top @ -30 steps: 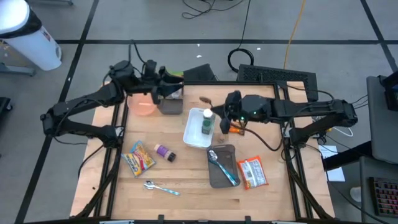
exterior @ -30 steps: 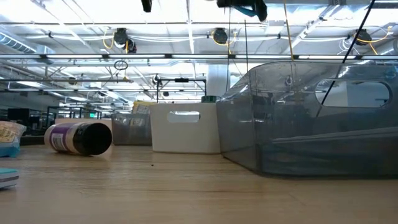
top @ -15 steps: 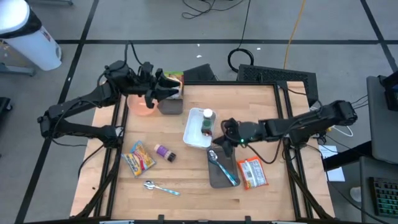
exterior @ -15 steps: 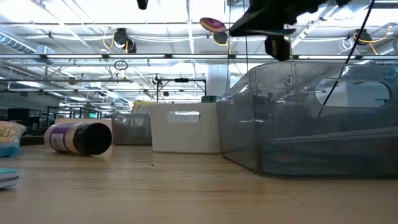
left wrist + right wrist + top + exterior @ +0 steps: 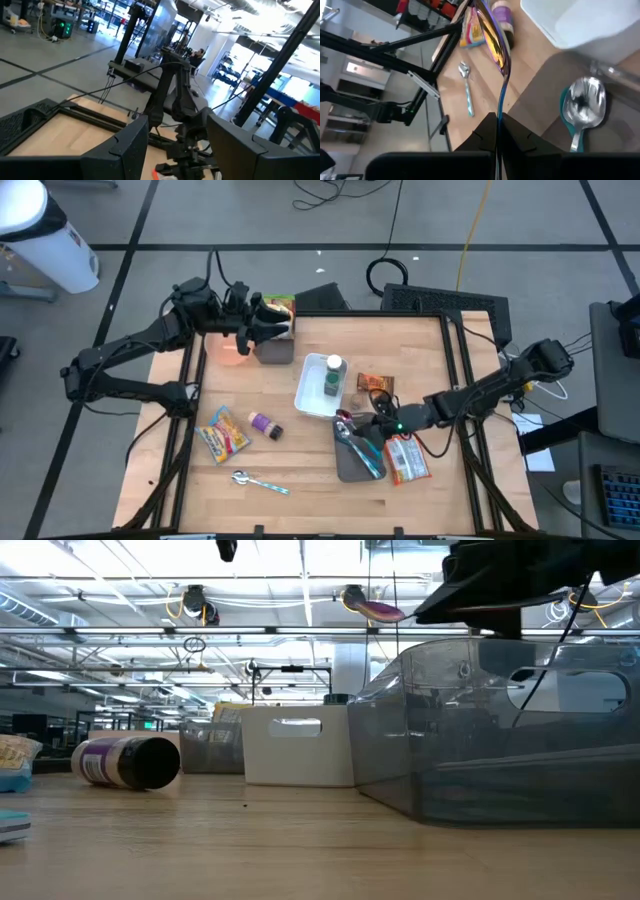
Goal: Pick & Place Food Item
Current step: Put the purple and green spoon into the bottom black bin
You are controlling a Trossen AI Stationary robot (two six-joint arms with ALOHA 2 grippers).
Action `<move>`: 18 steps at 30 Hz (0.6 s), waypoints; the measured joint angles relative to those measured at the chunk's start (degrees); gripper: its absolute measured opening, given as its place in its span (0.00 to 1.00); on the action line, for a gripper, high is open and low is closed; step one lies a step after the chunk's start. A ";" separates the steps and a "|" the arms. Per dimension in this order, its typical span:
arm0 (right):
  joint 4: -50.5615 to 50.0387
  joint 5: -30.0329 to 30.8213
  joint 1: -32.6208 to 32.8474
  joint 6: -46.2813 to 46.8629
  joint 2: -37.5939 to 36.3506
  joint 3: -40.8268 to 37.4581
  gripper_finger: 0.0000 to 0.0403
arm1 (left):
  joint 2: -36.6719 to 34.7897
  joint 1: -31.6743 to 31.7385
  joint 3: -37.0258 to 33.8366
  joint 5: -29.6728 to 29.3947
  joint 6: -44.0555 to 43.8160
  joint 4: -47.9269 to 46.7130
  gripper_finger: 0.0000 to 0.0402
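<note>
My right gripper (image 5: 498, 122) is shut on an iridescent spoon with a purple-gold bowl (image 5: 492, 30). It hangs over the grey tray (image 5: 352, 467), where a silver spoon with a teal handle (image 5: 362, 450) lies. In the low view the held spoon's bowl (image 5: 375, 610) sticks out above the clear tray wall. An orange-white snack packet (image 5: 405, 457) lies right of the tray, and a yellow snack bag (image 5: 225, 433) lies at the near left. My left gripper (image 5: 262, 320) stands open, high over the far left corner, its fingers (image 5: 125, 150) with nothing between them. My right gripper pinches the spoon's thin blue handle (image 5: 499, 107) between its two fingers, partway along the handle. The fingers come from the table's right side, slanting a little downward, and lie along the handle. The spoon sticks out ahead of them, lifted clear above the tray.
A white bin (image 5: 312, 395) with a green bottle (image 5: 333, 377) stands mid-table. An orange packet (image 5: 375, 383) lies right of it. A purple jar (image 5: 265, 425) lies on its side. Another spoon (image 5: 260, 481) lies near the front edge. A pink bowl (image 5: 232, 348) and grey bin (image 5: 275, 350) stand far left.
My right gripper has come down and swung toward the table's near edge, from beside the white bin to above the grey tray. It rolled about its own line on the way and carried the iridescent spoon, staying shut on it.
</note>
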 joint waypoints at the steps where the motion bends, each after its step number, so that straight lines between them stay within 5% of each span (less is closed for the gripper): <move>1: 0.09 0.29 0.63 0.69 0.01 -0.28 0.00 | 0.00 0.00 0.00 -0.02 0.39 -0.44 0.52; 12: 2.97 4.46 0.45 -0.31 -0.20 -0.97 0.00 | 0.87 -0.36 0.00 -1.98 -0.27 -8.16 0.52; 18: 9.50 0.69 -3.13 -7.12 -0.31 1.26 0.00 | 5.71 -3.43 0.00 3.44 -2.88 -7.80 0.52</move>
